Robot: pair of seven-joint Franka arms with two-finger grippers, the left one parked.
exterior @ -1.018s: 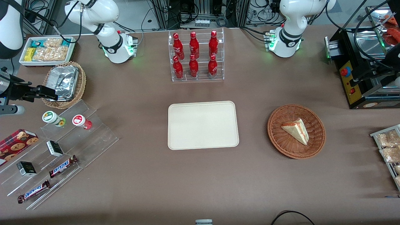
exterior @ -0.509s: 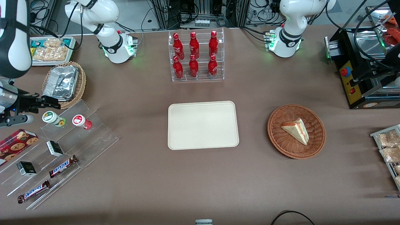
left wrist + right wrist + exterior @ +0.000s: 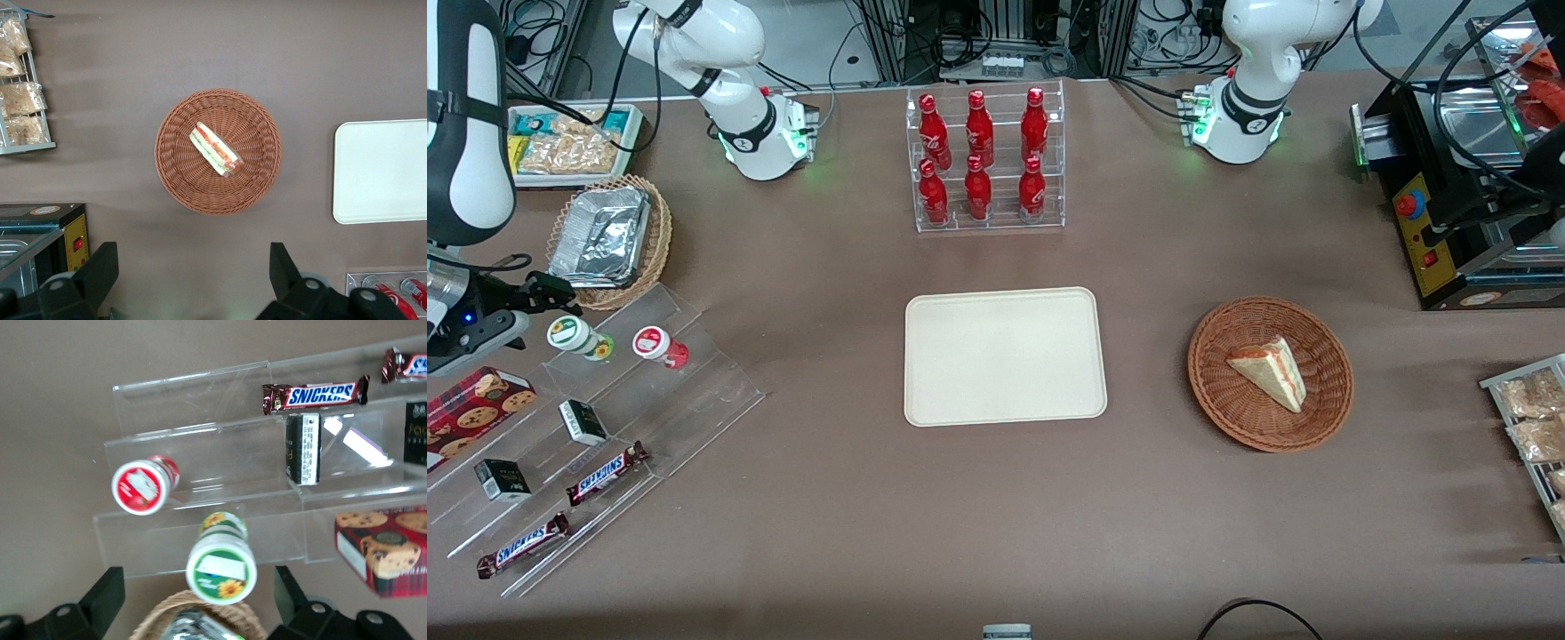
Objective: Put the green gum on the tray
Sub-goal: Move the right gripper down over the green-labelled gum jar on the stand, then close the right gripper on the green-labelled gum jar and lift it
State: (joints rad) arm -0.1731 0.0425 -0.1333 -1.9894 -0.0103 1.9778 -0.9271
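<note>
Spread wide, the claw [image 3: 199, 600] hangs above the green gum [image 3: 221, 567]; drifting sideways could knock the red-lidded bottle [image 3: 139, 487] just beside it.

Bright, even overhead light; soft shadows; glare on acrylic shelf [image 3: 220, 453].
</note>
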